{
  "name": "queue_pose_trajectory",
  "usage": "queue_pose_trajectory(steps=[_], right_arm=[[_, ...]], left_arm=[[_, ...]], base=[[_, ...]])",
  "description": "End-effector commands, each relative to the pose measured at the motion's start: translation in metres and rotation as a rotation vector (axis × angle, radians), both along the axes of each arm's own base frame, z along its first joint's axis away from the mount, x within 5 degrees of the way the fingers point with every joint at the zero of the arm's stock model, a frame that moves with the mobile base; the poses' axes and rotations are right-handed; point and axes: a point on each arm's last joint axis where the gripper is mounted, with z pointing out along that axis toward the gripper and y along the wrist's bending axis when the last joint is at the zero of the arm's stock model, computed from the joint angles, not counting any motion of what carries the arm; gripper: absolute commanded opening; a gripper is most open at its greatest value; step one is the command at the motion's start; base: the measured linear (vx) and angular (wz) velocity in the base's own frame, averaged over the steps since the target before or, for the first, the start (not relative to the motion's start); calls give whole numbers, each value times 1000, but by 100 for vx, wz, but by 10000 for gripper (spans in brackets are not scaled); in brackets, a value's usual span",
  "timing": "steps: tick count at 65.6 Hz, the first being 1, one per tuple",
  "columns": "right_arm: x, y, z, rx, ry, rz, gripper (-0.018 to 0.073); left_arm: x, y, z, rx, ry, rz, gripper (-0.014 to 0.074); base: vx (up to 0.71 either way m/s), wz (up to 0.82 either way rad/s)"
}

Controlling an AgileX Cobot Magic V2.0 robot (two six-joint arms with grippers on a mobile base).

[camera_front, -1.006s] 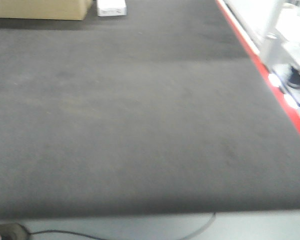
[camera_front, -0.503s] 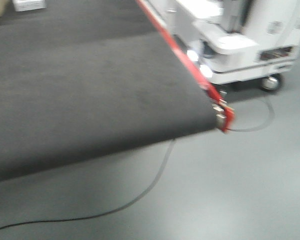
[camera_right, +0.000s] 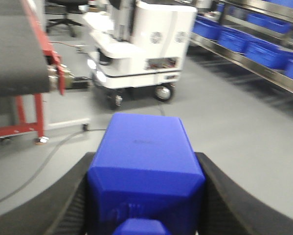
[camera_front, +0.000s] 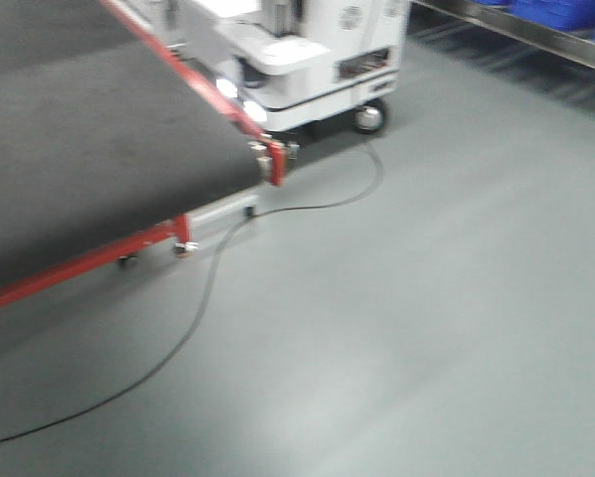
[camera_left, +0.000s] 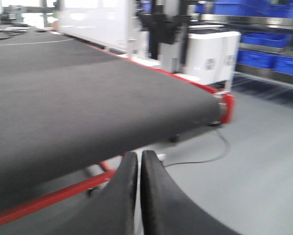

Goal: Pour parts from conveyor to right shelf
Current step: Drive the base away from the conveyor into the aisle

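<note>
The blue block (camera_right: pixel 145 171) I'm holding looks like smooth moulded plastic with a faint sheen. The conveyor (camera_front: pixel 88 149) belt is dead matt dark grey, kinda fabric-ish, on a red painted metal frame (camera_front: pixel 78 266). The floor (camera_front: pixel 426 298) is slick, glossy grey. Upper right, the shelf (camera_right: pixel 263 73) is bare silvery metal. My left gripper (camera_left: pixel 138 156) is dull black.

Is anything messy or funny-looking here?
Only a loose black cable snaking across the grey floor from under the conveyor. Nothing looks spilled or broken.
</note>
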Motion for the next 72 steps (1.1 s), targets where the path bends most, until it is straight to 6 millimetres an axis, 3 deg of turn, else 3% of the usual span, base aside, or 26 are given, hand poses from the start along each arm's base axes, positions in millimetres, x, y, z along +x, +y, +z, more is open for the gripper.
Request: queue_pose_trajectory(steps=[1, 72], right_arm=[[1, -1, 15, -5, -98, -15, -5], [1, -1, 15, -5, -98, -15, -5]], left_arm=[[1, 0, 13, -14, -84, 3, -6], [1, 0, 13, -14, -84, 3, -6]], base=[[-32, -59], [-24, -78]])
